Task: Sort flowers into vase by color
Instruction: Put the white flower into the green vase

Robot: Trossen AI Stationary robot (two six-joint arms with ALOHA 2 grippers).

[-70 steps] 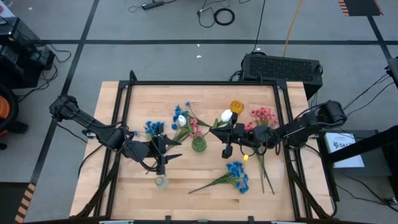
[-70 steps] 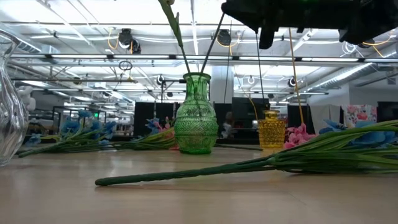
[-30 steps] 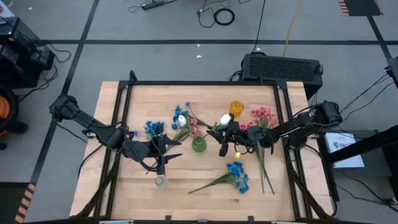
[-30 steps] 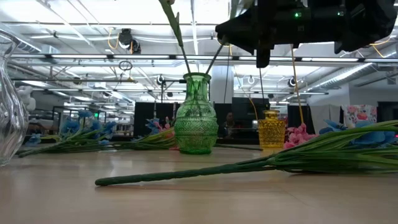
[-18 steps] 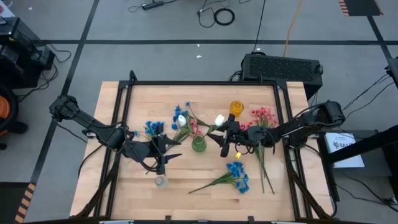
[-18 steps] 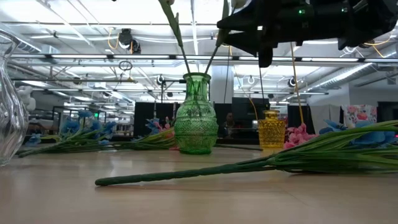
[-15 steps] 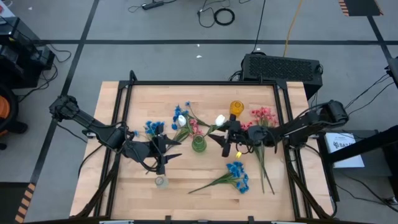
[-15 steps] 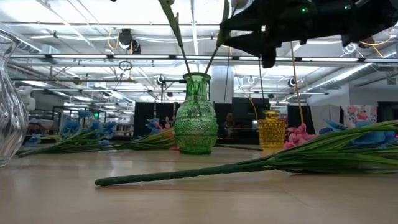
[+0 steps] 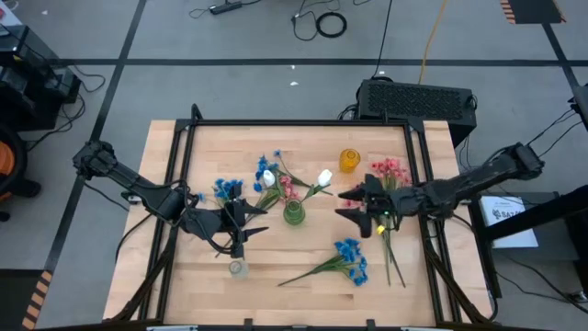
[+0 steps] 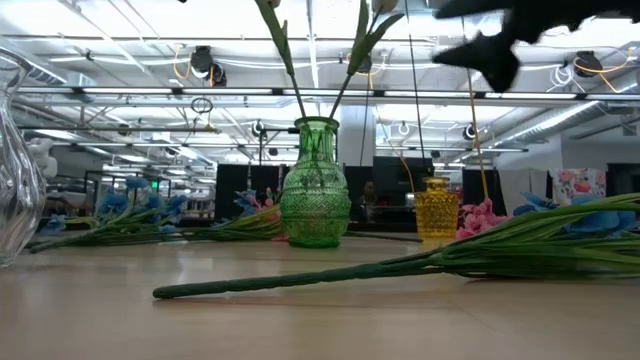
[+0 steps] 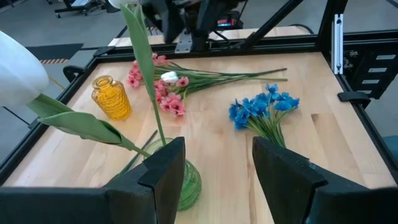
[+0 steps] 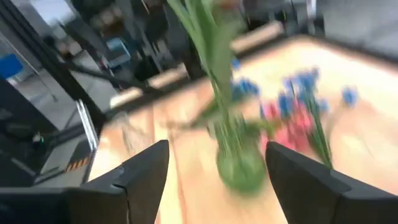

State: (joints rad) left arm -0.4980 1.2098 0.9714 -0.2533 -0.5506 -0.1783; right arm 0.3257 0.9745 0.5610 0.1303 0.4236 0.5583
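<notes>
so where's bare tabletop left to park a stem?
Free: the far strip behind the yellow vase, and the near left corner beside the clear vase. Crowded: the middle band, from the blue flowers by the left gripper, past the green vase, to the pink flowers by the right gripper.

Robotics lab or workshop. Wooden workbench (image 9: 230,152) in a black frame, cables (image 9: 323,22) on taped concrete floor, exposed ceiling pipework (image 10: 200,95).
</notes>
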